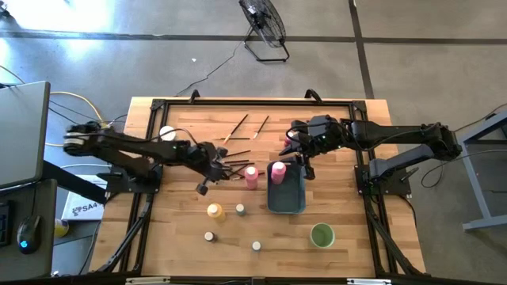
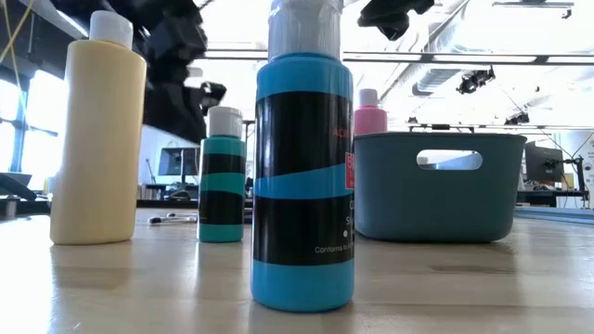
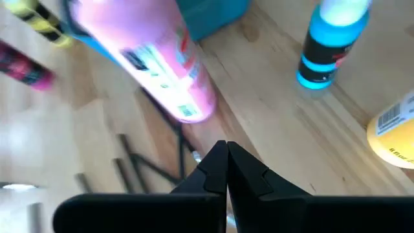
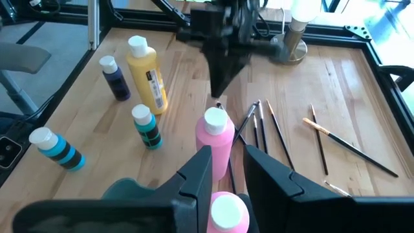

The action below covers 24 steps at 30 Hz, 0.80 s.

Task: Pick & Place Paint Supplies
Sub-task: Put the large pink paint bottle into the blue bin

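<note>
My left gripper (image 3: 225, 150) is shut and points down at a cluster of thin brown-handled paintbrushes (image 1: 237, 166), just left of a pink squeeze bottle (image 1: 251, 176) standing on the table. My right gripper (image 4: 228, 158) is open above the blue-grey tray (image 1: 287, 202). A second pink bottle (image 4: 226, 212) stands in the tray, its white cap below the fingers. The yellow bottle (image 1: 215, 210) and several small capped jars (image 1: 240, 209) stand upright near the table's near edge. My left gripper's shut tips (image 4: 218, 96) hang well above the brush cluster. They do not pinch or touch a brush. My right gripper's fingers are above the bottle's cap; they do not touch it.
Two more brushes (image 1: 240, 127) lie near the far edge. A round green cup (image 1: 322, 235) stands near the tray's near right corner. A black frame borders the wooden table (image 1: 150, 158). The low view is filled by a blue-banded jar (image 2: 303, 176) and a teal one (image 2: 222, 176).
</note>
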Each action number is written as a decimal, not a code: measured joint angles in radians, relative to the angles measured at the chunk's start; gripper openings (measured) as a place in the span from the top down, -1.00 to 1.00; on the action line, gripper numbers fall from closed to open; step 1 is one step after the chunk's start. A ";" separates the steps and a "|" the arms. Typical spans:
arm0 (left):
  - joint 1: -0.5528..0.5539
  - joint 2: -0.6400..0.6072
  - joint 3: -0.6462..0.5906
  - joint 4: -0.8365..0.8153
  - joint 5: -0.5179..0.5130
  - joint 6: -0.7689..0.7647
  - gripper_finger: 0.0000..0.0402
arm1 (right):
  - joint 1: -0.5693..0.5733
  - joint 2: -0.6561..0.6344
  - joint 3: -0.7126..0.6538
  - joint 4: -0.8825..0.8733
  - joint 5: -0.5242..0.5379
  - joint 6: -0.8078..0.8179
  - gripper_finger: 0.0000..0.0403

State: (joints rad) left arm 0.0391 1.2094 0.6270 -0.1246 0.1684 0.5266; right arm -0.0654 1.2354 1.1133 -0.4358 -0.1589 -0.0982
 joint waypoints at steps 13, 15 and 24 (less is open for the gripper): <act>0.000 -0.376 -0.001 -0.286 -0.065 -0.045 1.00 | 0.000 0.000 0.000 -0.002 0.000 0.000 0.60; 0.000 -0.435 0.000 -0.271 -0.037 -0.053 1.00 | 0.000 0.000 0.000 -0.003 0.000 0.000 0.60; 0.000 -0.680 0.000 -0.291 0.017 -0.033 1.00 | 0.000 0.000 0.000 -0.006 0.000 0.000 0.60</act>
State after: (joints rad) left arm 0.0387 0.5295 0.6273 -0.4152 0.1856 0.4940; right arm -0.0650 1.2354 1.1136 -0.4416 -0.1589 -0.0986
